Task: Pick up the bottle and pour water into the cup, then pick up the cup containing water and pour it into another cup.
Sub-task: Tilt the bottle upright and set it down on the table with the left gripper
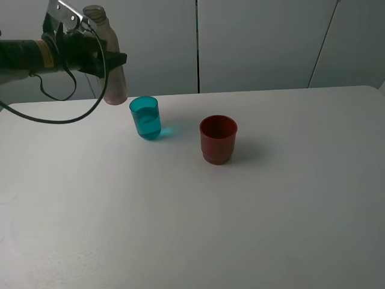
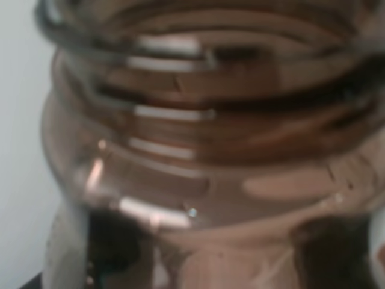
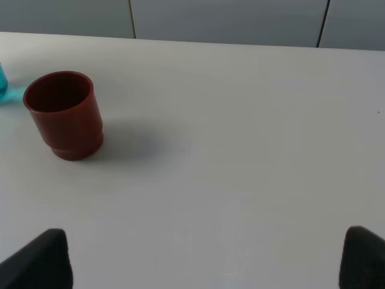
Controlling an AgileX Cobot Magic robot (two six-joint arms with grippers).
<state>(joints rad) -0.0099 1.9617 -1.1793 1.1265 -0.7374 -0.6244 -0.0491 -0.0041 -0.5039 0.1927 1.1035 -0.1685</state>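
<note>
**Left tool pinching the bottle, teal cup at its 5 o'clock**

Seen from above, the left tool [image 1: 103, 59] is pressed onto the upper body of the bottle [image 1: 114, 81]. The bottle stands nearly upright, its long axis running 12 to 6 o'clock and its open neck leaning slightly toward 11. I cannot tell whether its base rests on the tabletop [image 1: 192, 229] or hangs just clear. The teal cup [image 1: 145, 117] stands upright near the bottle, at about 5 o'clock from this tool, so I judge the left arm much the nearer one for the pour. The red cup [image 1: 218, 138] stands apart, at the teal cup's 4 o'clock. The right tool [image 3: 201, 262] is spread wide above the tabletop and holds nothing, with the red cup ahead of it.
</note>
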